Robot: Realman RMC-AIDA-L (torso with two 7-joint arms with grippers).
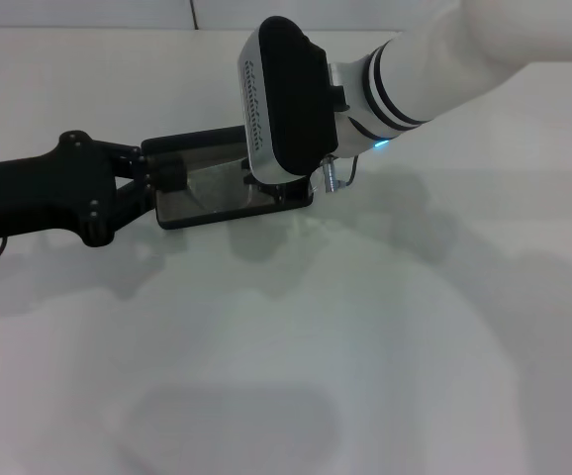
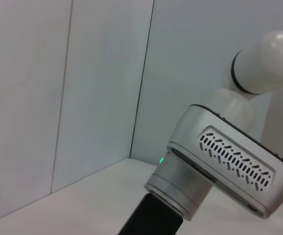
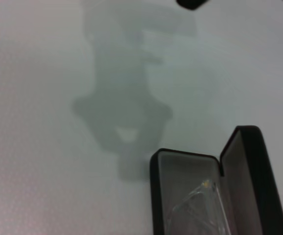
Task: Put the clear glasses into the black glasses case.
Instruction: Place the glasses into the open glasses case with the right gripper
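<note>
The black glasses case (image 1: pixel 199 210) lies open on the white table, its lid standing up at the far side. In the right wrist view the case (image 3: pixel 156 196) shows its grey lining, and the clear glasses (image 3: pixel 196 209) lie inside the tray. My left gripper (image 1: pixel 167 178), black, reaches in from the left and hovers well above the case's left end. My right gripper (image 1: pixel 264 184) hangs over the case's right half, mostly hidden under its white wrist housing (image 1: pixel 284 99). The left wrist view shows that housing (image 2: pixel 229 161) and the wall.
White table (image 1: pixel 365 346) spreads wide in front of and to the right of the case. A white panelled wall (image 2: pixel 58 98) stands behind. The right arm's shadow falls on the table beside the case.
</note>
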